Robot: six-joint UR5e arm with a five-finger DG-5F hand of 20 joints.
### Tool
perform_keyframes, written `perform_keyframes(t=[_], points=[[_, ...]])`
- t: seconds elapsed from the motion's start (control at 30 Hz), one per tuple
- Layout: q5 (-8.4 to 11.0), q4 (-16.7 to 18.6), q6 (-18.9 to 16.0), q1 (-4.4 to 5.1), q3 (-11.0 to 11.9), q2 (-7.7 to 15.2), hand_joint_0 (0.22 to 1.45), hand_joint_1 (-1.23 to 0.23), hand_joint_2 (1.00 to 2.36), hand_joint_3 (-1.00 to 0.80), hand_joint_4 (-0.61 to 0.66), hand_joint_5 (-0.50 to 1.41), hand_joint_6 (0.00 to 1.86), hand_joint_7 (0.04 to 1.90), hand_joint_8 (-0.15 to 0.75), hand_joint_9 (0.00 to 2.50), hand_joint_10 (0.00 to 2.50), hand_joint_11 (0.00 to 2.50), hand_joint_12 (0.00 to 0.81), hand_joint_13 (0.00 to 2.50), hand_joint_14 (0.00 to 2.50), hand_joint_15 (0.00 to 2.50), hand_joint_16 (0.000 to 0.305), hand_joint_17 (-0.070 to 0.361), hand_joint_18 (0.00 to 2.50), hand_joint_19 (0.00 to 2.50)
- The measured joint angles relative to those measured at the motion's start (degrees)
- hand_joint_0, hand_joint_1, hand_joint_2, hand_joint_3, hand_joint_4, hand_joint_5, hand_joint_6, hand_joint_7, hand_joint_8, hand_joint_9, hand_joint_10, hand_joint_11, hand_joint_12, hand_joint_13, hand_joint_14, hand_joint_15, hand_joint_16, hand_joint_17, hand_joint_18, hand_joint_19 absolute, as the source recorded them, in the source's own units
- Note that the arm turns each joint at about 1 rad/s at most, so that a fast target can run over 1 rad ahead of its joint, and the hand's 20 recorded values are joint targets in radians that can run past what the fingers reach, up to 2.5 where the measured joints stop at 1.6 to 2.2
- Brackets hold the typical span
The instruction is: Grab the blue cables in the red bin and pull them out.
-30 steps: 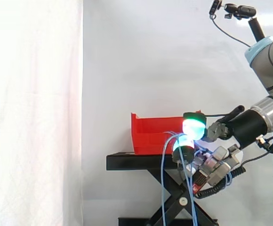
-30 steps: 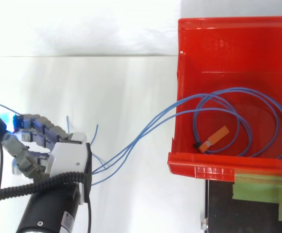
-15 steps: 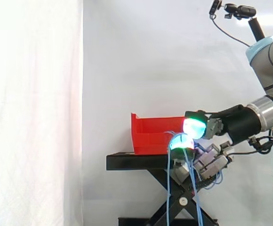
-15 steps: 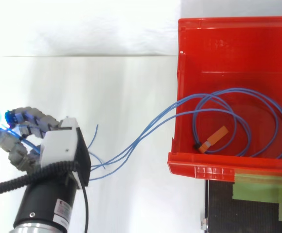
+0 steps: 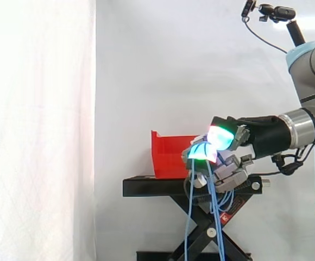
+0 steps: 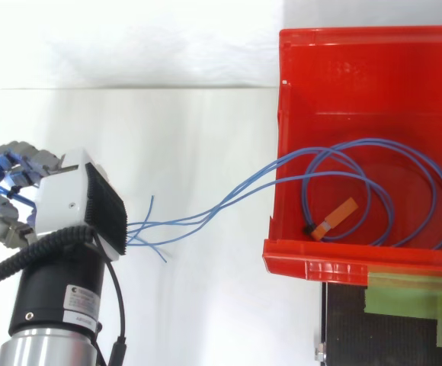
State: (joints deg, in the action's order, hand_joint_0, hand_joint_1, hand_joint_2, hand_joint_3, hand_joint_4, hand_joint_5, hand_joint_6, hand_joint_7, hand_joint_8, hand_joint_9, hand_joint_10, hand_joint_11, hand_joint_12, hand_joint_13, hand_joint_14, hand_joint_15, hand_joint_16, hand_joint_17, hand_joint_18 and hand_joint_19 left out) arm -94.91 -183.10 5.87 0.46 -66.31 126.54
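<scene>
The hand hangs outside the red bin, level with its walls from the side; its fingers are curled in and clamped on the blue cables, and the glowing green and cyan fingertips are pressed close together around the strands. From there, thin blue lines drop straight down past the front of the black stand that carries the bin.

From above, the hand sits well clear of the bin, off its open left wall, with white floor between them. The cables leave the hand on its bin side as a loose bundle; a few short free ends splay out just beside the hand. The rest rise in a shallow curve to the bin, cross over its left wall and go on inside. There the cables lie coiled in wide loops on the bin floor, in the half nearer the front rim; a small orange tag lies inside the loops. A strip of green tape runs just below the bin's front rim; the white curtain hangs behind it all.
</scene>
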Motion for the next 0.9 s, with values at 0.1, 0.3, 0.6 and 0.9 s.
perform_keyframes(t=[0.1,0.3,0.6,0.9], points=[[0.16,0.43,0.23,0.24,-0.97,0.02,0.94,-0.88,1.00,-1.00,0.14,0.99,0.12,0.94,0.274,1.18,0.03,0.79,0.286,1.23,2.08,1.33,0.035,0.078,1.50,2.03],[0.53,2.26,-2.21,0.78,-2.85,0.02,0.94,-0.88,1.00,-1.00,0.15,0.99,0.12,0.95,0.270,1.18,0.03,0.79,0.289,1.23,2.06,1.32,0.034,0.078,1.49,2.03],[3.73,4.43,-8.04,2.52,-3.15,0.02,0.94,-0.88,1.00,-1.00,0.15,0.99,0.12,0.95,0.275,1.17,0.03,0.79,0.284,1.22,2.03,1.33,0.034,0.077,1.48,2.01],[6.81,8.12,-8.81,4.79,-3.18,0.09,0.94,-0.88,1.00,-1.00,0.14,0.99,0.12,0.95,0.270,1.17,0.03,0.79,0.290,1.23,2.01,1.33,0.034,0.077,1.47,2.00]])
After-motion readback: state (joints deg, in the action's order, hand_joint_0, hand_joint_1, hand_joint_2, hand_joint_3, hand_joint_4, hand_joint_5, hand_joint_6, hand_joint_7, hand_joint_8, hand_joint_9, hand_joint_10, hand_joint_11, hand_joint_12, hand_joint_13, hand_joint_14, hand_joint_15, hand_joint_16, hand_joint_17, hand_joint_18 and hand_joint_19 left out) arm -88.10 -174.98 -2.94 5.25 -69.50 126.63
